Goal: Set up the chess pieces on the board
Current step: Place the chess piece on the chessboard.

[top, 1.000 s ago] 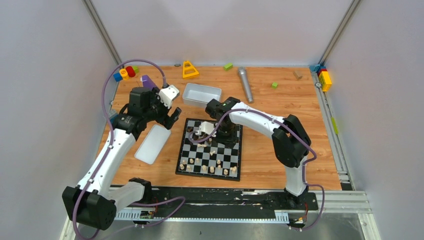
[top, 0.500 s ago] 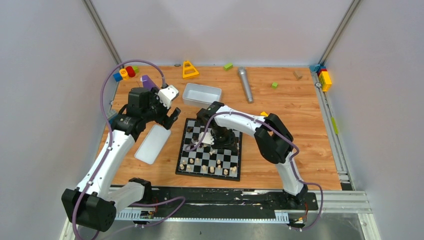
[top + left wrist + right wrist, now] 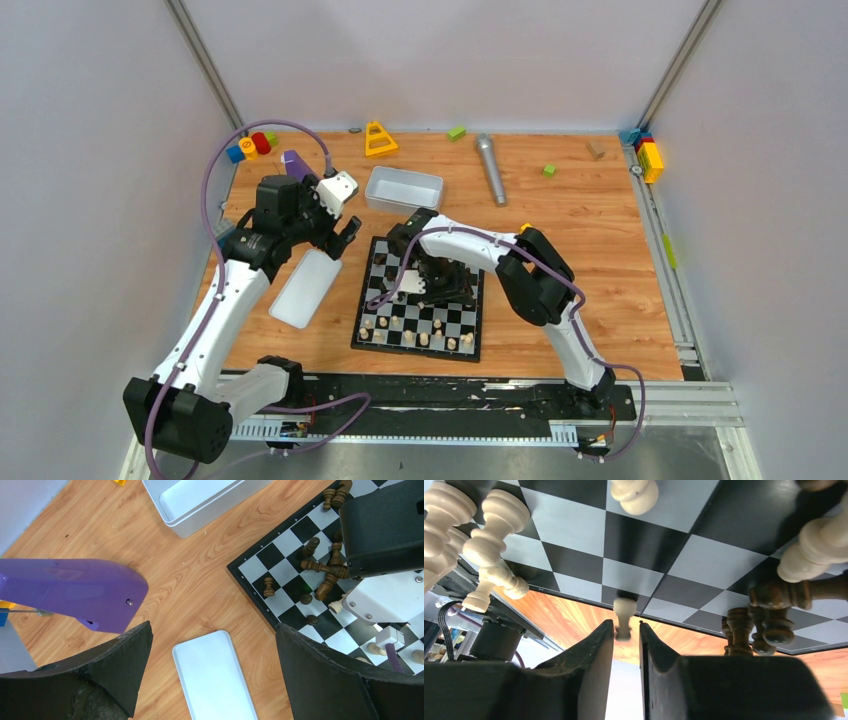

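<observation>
The checkered board (image 3: 358,331) lies mid-table. Pale chess pieces (image 3: 421,338) stand along its near rows, and dark ones (image 3: 325,571) lie heaped at its far left corner. My right gripper (image 3: 412,284) hangs low over the board's right half. In the right wrist view a pale pawn (image 3: 624,611) stands between the tips of that gripper (image 3: 625,626). The jaws are narrowly apart, with a thin gap on one side of the pawn. More pale pieces (image 3: 484,535) and dark ones (image 3: 769,615) stand around it. My left gripper (image 3: 212,628) is wide open and empty above the white lid.
A white lid (image 3: 306,288) lies left of the board and a white tray (image 3: 403,188) behind it. A purple piece (image 3: 75,590) sits beside the left fingers. A grey microphone (image 3: 489,168), a yellow triangle (image 3: 379,139) and coloured blocks (image 3: 250,146) lie along the far edge.
The right arm folded inward and turned its gripper a little over the board. Its jaws have eased slightly apart around the pale pawn. The left arm stayed still.
</observation>
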`<state>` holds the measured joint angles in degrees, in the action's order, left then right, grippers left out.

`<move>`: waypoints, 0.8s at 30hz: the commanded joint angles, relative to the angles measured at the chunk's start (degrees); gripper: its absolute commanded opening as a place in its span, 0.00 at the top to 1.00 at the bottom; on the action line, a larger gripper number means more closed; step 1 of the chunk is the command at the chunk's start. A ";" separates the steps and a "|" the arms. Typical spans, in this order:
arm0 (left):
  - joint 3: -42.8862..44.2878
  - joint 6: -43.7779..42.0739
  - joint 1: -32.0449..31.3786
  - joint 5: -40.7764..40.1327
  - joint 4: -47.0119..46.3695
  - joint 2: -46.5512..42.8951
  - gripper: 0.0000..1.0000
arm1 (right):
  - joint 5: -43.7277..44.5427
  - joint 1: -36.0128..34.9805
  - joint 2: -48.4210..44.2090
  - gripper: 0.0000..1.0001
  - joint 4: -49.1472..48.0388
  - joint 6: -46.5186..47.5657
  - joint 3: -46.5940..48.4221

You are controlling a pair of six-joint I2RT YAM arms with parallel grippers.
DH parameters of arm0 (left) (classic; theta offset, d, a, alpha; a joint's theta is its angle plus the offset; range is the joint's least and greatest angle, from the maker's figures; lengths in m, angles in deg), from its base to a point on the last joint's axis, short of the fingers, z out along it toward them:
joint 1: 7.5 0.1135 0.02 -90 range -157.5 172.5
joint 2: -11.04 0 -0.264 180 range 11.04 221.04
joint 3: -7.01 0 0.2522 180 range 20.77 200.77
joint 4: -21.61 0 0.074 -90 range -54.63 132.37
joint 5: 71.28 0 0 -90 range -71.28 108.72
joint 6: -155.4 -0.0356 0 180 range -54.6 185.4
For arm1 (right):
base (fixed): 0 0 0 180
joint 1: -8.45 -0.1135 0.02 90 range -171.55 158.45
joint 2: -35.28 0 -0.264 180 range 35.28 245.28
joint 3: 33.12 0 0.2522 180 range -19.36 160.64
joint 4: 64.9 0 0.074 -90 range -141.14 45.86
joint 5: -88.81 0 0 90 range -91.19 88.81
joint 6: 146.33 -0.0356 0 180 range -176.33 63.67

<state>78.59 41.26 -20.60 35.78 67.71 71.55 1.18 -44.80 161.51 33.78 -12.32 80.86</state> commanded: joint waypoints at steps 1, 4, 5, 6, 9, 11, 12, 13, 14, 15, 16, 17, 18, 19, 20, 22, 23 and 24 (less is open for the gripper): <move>0.28 -1.26 0.41 1.01 -0.70 -1.54 0.00 | 0.73 -0.59 0.33 0.69 1.22 0.99 2.73; 0.21 -1.47 0.36 0.95 -0.62 -1.71 0.00 | 0.51 -0.61 0.04 0.60 0.95 0.99 3.32; 0.15 -1.49 0.43 1.00 -0.57 -1.78 0.00 | 0.24 -0.54 -0.20 0.57 0.93 0.99 3.56; 0.07 -1.58 0.39 0.97 -0.60 -1.74 0.00 | 0.12 -0.54 -0.46 0.55 0.80 0.99 3.83; 0.01 -1.68 0.41 0.99 -0.53 -1.88 0.00 | -1.34 -0.18 -1.87 0.53 -0.10 0.55 5.36; -0.06 -1.85 0.41 0.99 -0.46 -1.93 0.00 | -5.40 0.61 -3.34 0.53 -1.29 -0.17 6.33; -0.14 -1.90 0.43 1.08 -0.39 -2.05 0.00 | -7.13 1.18 -4.15 0.52 -2.34 -0.62 6.52; -0.20 -1.99 0.38 1.20 -0.33 -2.10 0.00 | -8.91 1.70 -5.20 0.52 -3.50 -1.12 6.26; -0.28 -2.07 0.37 1.57 -0.12 -2.07 0.00 | -10.62 2.37 -6.26 0.52 -4.99 -1.82 5.66; -0.36 -2.16 0.41 1.83 0.03 -2.07 0.00 | -12.61 2.92 -7.75 0.51 -7.14 -2.35 4.50; -0.46 -2.20 0.43 2.39 0.32 -2.11 0.00 | -14.84 3.47 -9.31 0.51 -9.25 -2.65 2.88; -0.49 -2.15 0.38 2.59 0.47 -2.09 0.00 | -16.93 3.89 -10.94 0.50 -11.89 -3.01 1.04; -0.51 -2.10 0.37 2.86 0.63 -2.14 0.00 | -18.78 4.20 -12.69 0.49 -14.62 -3.50 -1.15; -0.51 -1.89 0.36 2.96 0.69 -2.14 0.00 | -20.25 4.42 -13.99 0.48 -17.29 -3.94 -3.20; -0.47 -1.79 0.36 3.13 0.70 -2.22 0.00 | -21.50 4.50 -15.66 0.47 -20.00 -4.27 -5.16; -0.25 -1.36 0.44 3.48 0.85 -2.38 0.00 | -23.78 4.69 -17.42 0.44 -24.63 -4.73 -8.71; -0.16 -1.11 0.40 3.63 0.92 -2.40 0.00 | -24.94 4.67 -18.22 0.44 -26.89 -4.72 -10.54; 0.01 -0.96 0.44 3.75 0.99 -2.54 0.00 | -25.79 4.67 -18.83 0.43 -28.84 -4.66 -12.06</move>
<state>78.44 40.19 -20.58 37.70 68.17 70.59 -16.43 -39.77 146.47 17.41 -15.71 73.96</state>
